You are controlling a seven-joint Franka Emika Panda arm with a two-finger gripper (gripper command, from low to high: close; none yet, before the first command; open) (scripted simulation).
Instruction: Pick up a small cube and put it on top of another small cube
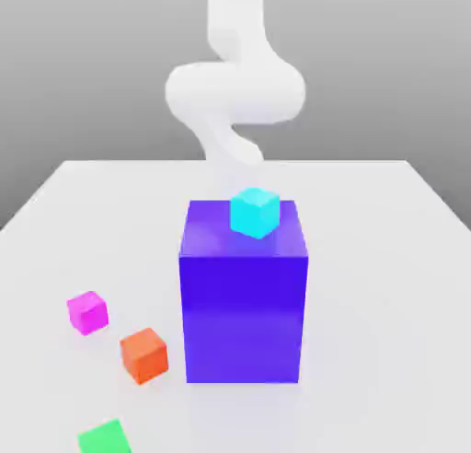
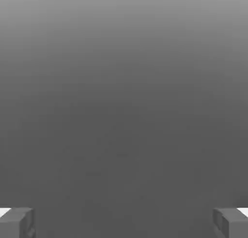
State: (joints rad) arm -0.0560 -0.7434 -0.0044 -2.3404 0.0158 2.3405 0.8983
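Behind the glossy blue block [image 1: 244,290] my arm blurs; green cube [image 1: 104,437] is cropped; end effector [image 2: 124,221] gapes empty.

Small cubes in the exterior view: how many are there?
4. A cyan cube sits on the big blue block. The pink cube, orange cube and green cube lie on the table toward the exterior view's left. The block could hide others.

Partly out of my sight: green cube [image 1: 104,437], cut by the frame edge; both fingertips [image 2: 17,222], cropped at corners; arm [image 1: 235,92], top cropped, blurred.
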